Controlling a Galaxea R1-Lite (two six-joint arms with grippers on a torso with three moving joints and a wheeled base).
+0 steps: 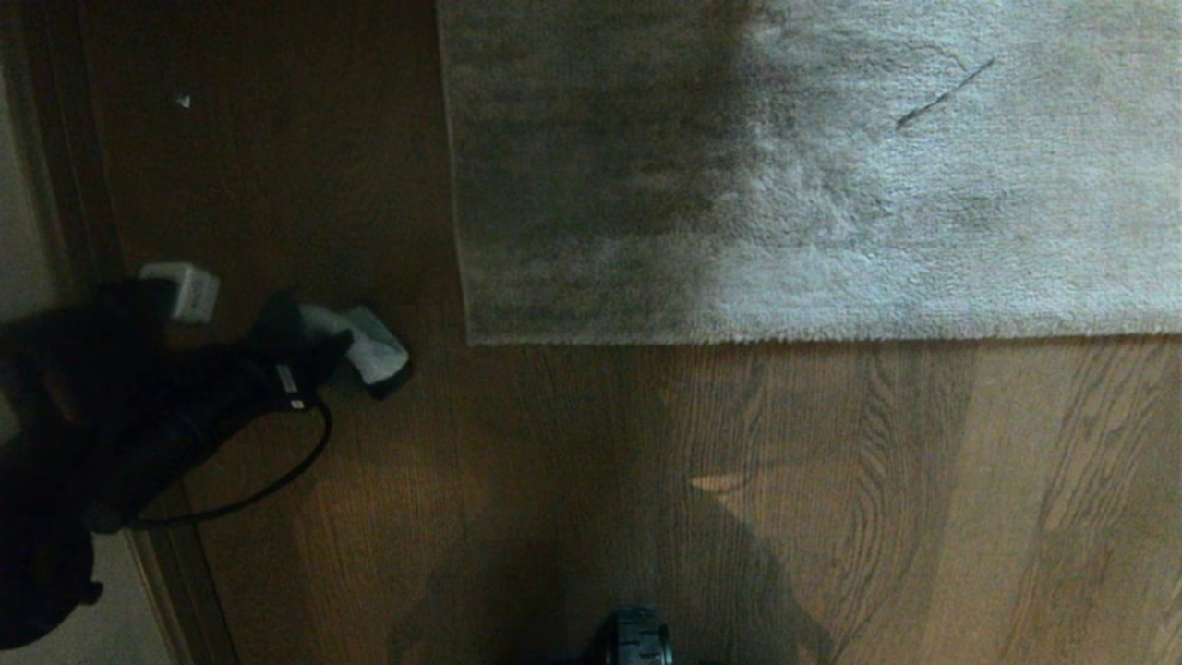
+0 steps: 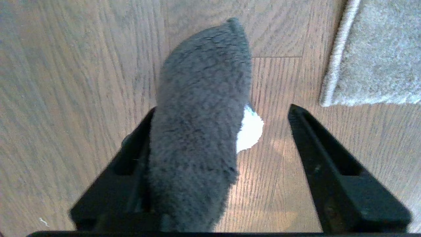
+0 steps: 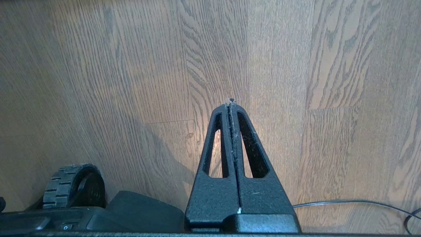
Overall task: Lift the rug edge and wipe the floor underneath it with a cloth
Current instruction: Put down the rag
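The rug (image 1: 831, 185) lies flat on the wood floor (image 1: 646, 462). Its near edge (image 1: 785, 338) runs straight and ends in a corner (image 1: 471, 338). My left gripper (image 2: 223, 110) hangs low over the floor to the left of that corner (image 2: 324, 98), open. The grey terry cloth (image 2: 200, 115) lies slack against one finger (image 2: 131, 164) and the other finger (image 2: 329, 164) stands well clear of it. In the head view the cloth (image 1: 369, 346) pokes out from the dark left arm (image 1: 185, 406). My right gripper (image 3: 232, 105) is shut and empty above bare floor (image 3: 131, 65).
A white box-like part of the left arm shows by the dark door frame (image 1: 55, 185) at the left. A black cable (image 1: 277, 480) loops under the left arm. The base's wheel (image 3: 74, 186) and a thin cable (image 3: 355, 202) show near the right gripper.
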